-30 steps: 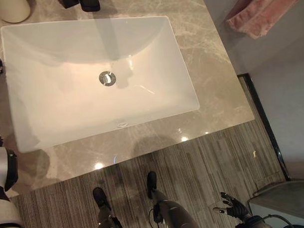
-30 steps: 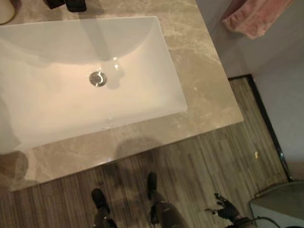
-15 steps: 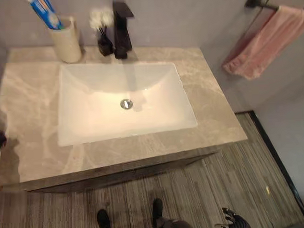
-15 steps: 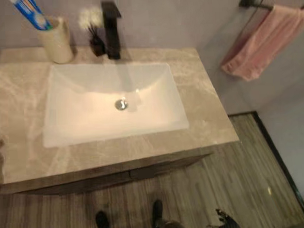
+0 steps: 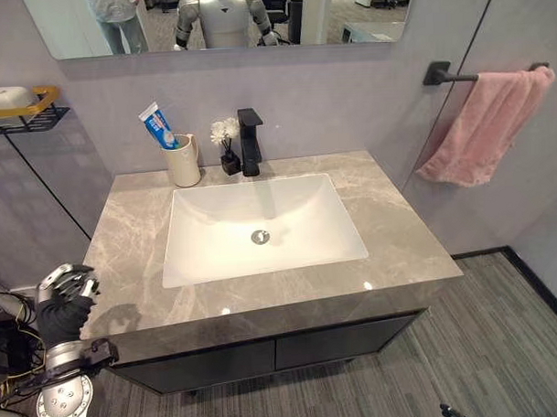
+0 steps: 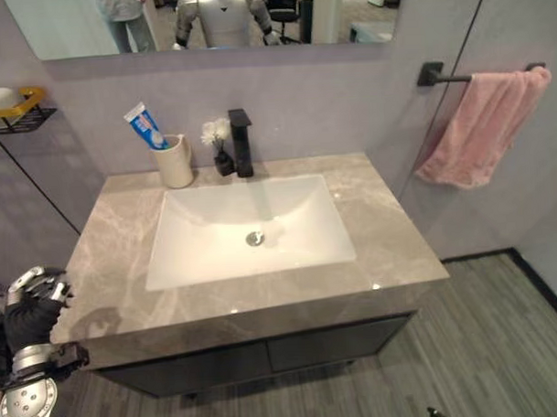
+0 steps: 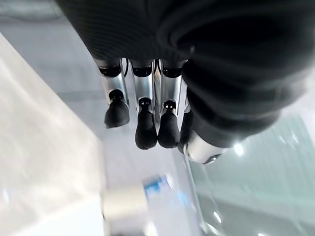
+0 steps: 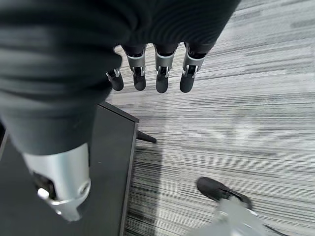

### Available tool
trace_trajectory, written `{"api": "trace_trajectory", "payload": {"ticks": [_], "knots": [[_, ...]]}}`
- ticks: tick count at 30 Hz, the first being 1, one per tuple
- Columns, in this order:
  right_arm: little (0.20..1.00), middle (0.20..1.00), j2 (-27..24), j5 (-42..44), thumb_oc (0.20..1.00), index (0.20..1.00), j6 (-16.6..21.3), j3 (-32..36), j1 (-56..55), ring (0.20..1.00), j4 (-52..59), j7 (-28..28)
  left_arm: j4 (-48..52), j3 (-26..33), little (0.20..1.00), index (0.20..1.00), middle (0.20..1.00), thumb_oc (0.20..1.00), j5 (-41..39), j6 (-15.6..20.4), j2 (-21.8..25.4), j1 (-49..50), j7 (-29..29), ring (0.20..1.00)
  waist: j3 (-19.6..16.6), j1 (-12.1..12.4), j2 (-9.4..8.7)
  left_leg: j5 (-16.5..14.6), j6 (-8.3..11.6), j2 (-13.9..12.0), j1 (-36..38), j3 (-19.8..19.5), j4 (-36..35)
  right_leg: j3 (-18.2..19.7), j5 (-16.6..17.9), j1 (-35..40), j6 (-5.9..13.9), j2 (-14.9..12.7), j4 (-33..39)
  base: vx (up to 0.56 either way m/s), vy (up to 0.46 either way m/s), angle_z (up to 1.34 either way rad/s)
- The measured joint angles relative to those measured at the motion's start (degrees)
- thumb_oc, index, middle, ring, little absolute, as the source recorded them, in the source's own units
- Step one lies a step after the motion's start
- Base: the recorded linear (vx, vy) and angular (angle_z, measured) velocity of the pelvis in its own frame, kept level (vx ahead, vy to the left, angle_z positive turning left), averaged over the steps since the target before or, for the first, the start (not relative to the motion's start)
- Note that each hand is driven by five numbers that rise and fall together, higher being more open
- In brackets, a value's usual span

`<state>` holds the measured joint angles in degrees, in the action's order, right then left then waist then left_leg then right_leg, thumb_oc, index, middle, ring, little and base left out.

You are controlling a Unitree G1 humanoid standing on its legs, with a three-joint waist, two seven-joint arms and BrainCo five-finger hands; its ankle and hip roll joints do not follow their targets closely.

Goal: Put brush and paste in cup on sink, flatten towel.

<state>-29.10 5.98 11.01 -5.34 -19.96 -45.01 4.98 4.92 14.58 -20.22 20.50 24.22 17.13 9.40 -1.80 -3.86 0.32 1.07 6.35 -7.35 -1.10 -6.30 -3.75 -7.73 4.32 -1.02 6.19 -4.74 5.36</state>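
A cream cup (image 5: 183, 161) stands on the marble counter (image 5: 408, 241) at the basin's back left corner. A blue and white toothpaste tube (image 5: 156, 126) leans out of it; whether a brush is in there too is too small to tell. The pink towel (image 5: 482, 126) hangs bunched and uneven from a black wall bar (image 5: 450, 75) at the right. My left hand (image 5: 66, 298) is raised by the counter's front left corner, fingers relaxed and holding nothing; its wrist view shows the cup (image 7: 123, 207) blurred past the fingers (image 7: 145, 128). My right hand (image 8: 162, 73) hangs low over the striped floor, fingers relaxed and empty.
A white basin (image 5: 193, 257) is set in the counter, with a black tap (image 5: 250, 141) and a small vase of white flowers (image 5: 226, 144) behind it. A wire shelf (image 5: 18, 100) juts from the left wall. The mirror reflects a person (image 5: 116, 11). Dark cabinet doors (image 5: 265, 355) sit below.
The camera has lifted from looking straight down at the basin to the whole vanity, wall and towel. My left hand has come up at the lower left; the right hand now shows only at the bottom edge.
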Motion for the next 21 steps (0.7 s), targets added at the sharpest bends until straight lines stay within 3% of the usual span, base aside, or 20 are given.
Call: {"api": "trace_trajectory", "payload": {"ticks": [2,4,6,10,14,21], "knots": [[1.0,1.0,-0.3,0.1,1.0,1.0,0.1,1.0,0.9,1.0,2.0,-1.0,1.4,-2.7,0.2,0.2,0.2,0.2,-1.9,0.8,0.2,-2.5,-3.3,0.2,0.4,-0.5,-0.36,-1.7,-0.01,3.1,-0.2,-4.0,1.7,1.7,0.3,-0.2,0.8,-1.8,0.0,-0.05,0.092,-0.15],[1.0,1.0,0.5,0.1,1.0,1.0,1.1,1.4,1.7,1.0,3.7,-1.3,2.4,-4.0,0.2,0.2,0.2,0.2,-2.9,1.6,0.3,-4.0,-5.8,0.2,0.4,-0.9,-1.35,-2.0,-0.93,5.1,-0.2,-4.0,1.7,5.4,0.5,-0.8,1.29,-3.0,0.0,-0.07,0.137,-0.28],[1.0,1.0,0.8,0.0,1.0,1.0,1.4,1.3,2.0,1.0,5.8,-1.9,3.0,-4.7,0.2,0.2,0.2,0.2,-4.9,2.3,0.4,-4.2,-6.8,0.2,0.5,-1.7,-2.45,-1.5,-2.1,6.4,0.1,-2.7,1.4,7.0,1.0,-1.6,2.14,-4.1,0.0,-0.04,0.125,-0.28],[1.0,1.0,4.3,0.2,1.0,1.0,1.9,3.8,3.7,1.0,5.5,-4.6,3.3,-9.0,0.2,0.2,0.2,0.2,-6.7,2.1,3.8,-1.9,-9.3,0.2,0.3,-1.9,-4.05,-0.7,-3.11,6.2,2.2,2.1,-1.4,10.3,2.1,-2.9,2.85,-4.3,0.0,0.01,0.071,-0.53],[1.0,1.0,4.3,0.0,1.0,1.0,1.9,3.8,2.0,1.0,5.4,-4.8,3.3,-10.2,0.2,0.2,0.2,0.2,-6.9,2.0,4.2,-1.7,-10.8,0.2,0.4,-2.5,-3.89,-1.1,-3.4,6.2,3.3,2.8,-1.4,10.8,2.0,-2.2,3.16,-4.2,0.0,0.01,0.048,-0.12],[1.0,1.0,4.0,0.0,1.0,1.0,2.0,4.5,4.0,1.0,7.0,-7.4,3.3,-11.9,0.2,0.2,0.2,0.2,-6.9,1.7,4.1,-2.4,-12.1,0.2,1.5,-3.5,-1.08,-2.4,-4.22,7.4,6.2,7.2,-1.3,15.6,3.1,-2.0,3.99,-4.5,-0.5,-0.05,0.135,-0.3]]}}
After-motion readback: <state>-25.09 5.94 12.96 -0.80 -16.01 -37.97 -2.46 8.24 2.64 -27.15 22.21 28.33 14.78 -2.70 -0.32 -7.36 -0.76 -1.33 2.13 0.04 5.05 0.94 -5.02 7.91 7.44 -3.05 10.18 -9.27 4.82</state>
